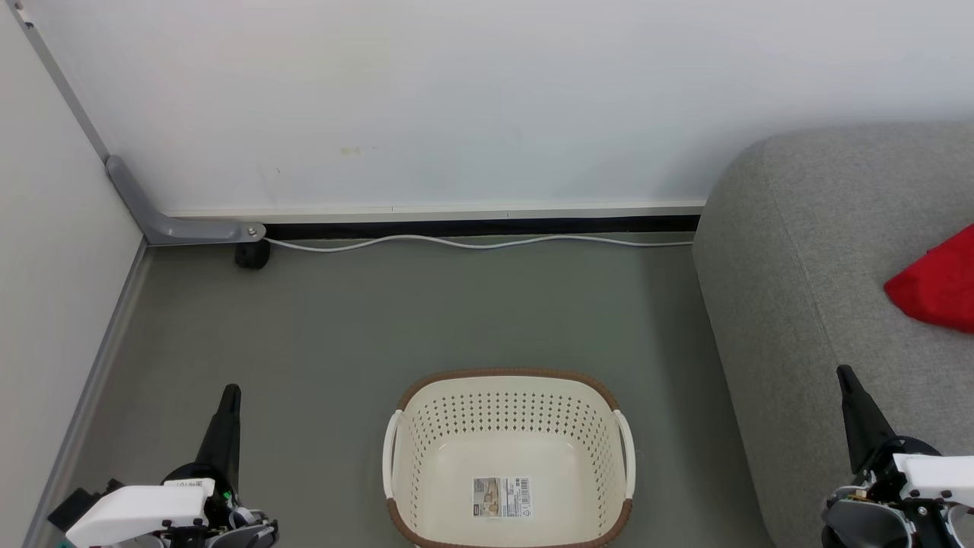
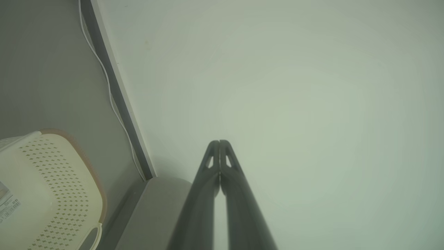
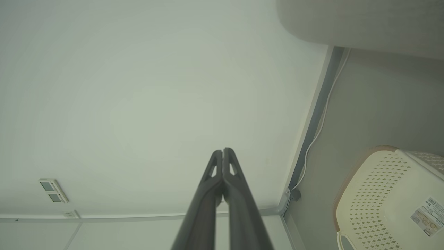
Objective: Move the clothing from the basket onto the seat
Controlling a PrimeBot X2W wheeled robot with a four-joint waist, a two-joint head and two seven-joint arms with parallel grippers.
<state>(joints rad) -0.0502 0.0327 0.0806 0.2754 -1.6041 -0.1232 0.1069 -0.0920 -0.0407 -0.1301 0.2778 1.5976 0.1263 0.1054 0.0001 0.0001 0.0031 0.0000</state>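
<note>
The basket (image 1: 508,375) stands on the matte grey-green floor (image 1: 319,327) at the bottom middle of the head view. It is an oval tub of smooth cream plastic; its walls are pierced with neat rows of small diamond-shaped holes, its rim is a brown band with a woven look, and a thin white loop handle sits on each side. A rectangular paper label (image 1: 501,497) with a barcode lies flat on its smooth floor. To the right rises the seat (image 1: 799,251), a bulky sofa in grey woven fabric with a finely flecked weave, a softly rounded corner and a faint seam running down its edge. The clothing (image 1: 937,285) lies on the seat's top at the right edge of the head view: a soft, bright red piece with a blunt pointed corner, cut off by the frame, well apart from the basket. The left tool (image 1: 229,397) hangs low at the left over the floor, and the right tool (image 1: 846,378) low at the right in front of the seat. Each has long, dark, tapering fingers pressed together tip to tip with nothing between them, as both wrist views show plainly. A thin white cable (image 1: 472,242) snakes along the foot of the plain pale wall (image 1: 456,99).
</note>
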